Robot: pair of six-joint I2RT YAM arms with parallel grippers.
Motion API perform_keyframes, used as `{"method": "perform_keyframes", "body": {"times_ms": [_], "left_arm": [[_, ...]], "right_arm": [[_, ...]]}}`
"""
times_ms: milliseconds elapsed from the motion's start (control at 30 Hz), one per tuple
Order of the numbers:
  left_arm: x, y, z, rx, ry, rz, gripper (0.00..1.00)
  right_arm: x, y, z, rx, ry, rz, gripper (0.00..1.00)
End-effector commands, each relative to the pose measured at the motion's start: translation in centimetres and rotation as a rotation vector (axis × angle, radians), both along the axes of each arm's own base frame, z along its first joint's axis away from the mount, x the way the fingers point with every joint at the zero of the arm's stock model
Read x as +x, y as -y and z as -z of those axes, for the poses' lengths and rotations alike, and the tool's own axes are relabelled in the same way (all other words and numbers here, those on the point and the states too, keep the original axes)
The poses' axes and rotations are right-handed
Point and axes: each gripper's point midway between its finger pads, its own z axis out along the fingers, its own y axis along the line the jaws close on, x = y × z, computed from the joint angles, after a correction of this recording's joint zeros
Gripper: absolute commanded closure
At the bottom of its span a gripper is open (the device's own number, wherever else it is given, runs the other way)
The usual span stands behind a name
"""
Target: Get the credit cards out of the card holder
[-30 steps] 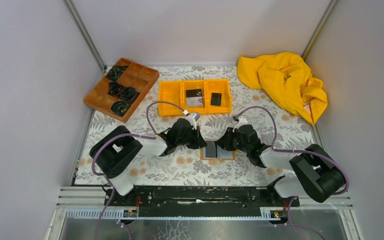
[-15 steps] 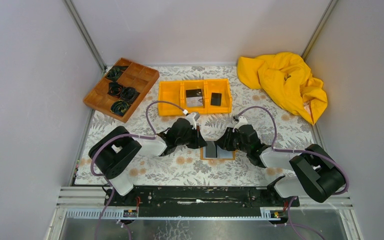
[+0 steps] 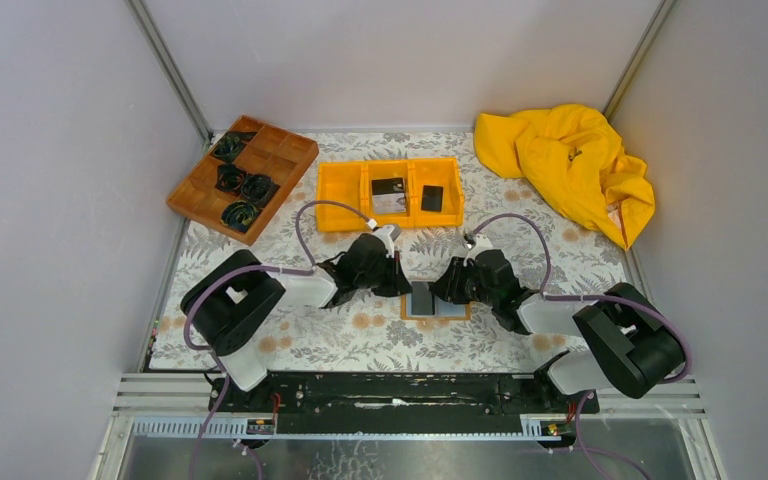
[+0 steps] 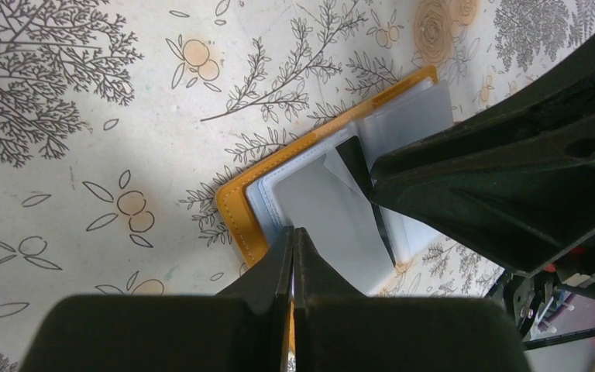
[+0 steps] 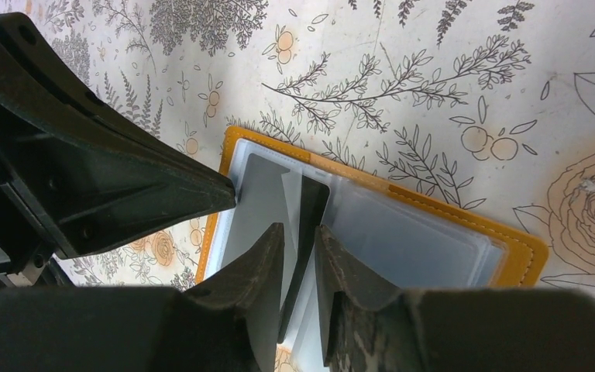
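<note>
The orange-tan card holder (image 3: 438, 312) lies open on the flowered cloth between both arms, grey-blue pockets up. My left gripper (image 3: 404, 289) is shut, its tips (image 4: 293, 236) resting on the holder's orange edge (image 4: 236, 211). My right gripper (image 3: 443, 291) is narrowly open, its fingers (image 5: 300, 236) on either side of a black credit card (image 5: 311, 205) that lies with its edge sticking out of the left half's pocket. The card's corner also shows in the left wrist view (image 4: 355, 157). A pale grey card or pocket flap (image 5: 257, 209) lies flat on the left half. Other cards are hidden.
An orange three-compartment bin (image 3: 342, 190) stands just behind the holder with two dark flat things in it. A brown wooden divided tray (image 3: 280, 160) sits at the back left. A crumpled yellow cloth (image 3: 570, 165) lies at the back right.
Both arms have crept slightly over the holder; the right arm has shifted a little to the left. The holder has not moved.
</note>
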Motion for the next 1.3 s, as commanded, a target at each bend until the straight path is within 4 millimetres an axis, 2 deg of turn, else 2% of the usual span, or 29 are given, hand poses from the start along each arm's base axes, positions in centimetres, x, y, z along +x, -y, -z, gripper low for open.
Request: {"method": "perform_keyframes", "body": {"times_ms": [0, 267, 500, 633, 733, 1033, 1267], "left_arm": [[0.8, -0.3, 0.8, 0.052, -0.007, -0.016, 1.0], [0.7, -0.3, 1.5, 0.066, -0.03, -0.011, 1.0], [0.7, -0.2, 1.7, 0.07, -0.037, -0.006, 1.0], [0.8, -0.2, 1.6, 0.071, -0.036, -0.008, 1.0], [0.8, -0.3, 1.2, 0.063, -0.029, -0.007, 1.0], [0.5, -0.6, -2.1, 0.011, 0.05, 0.008, 1.0], [-0.3, 0.4, -1.4, -0.027, -0.008, 0.06, 1.0]], "right_arm": [[1.4, -0.7, -1.7, 0.039, 0.049, 0.009, 0.74], [1.5, -0.4, -1.6, 0.022, 0.052, 0.021, 0.8], [1.4, -0.5, -1.8, 0.032, 0.049, 0.015, 0.62], [1.1, -0.4, -2.0, 0.037, 0.051, 0.012, 0.57], [1.0, -0.4, -1.8, 0.024, 0.042, 0.007, 0.55], [0.9, -0.1, -3.7, 0.028, 0.075, 0.002, 0.54], [-0.2, 0.5, -2.6, 0.025, 0.059, 0.005, 0.51]]}}
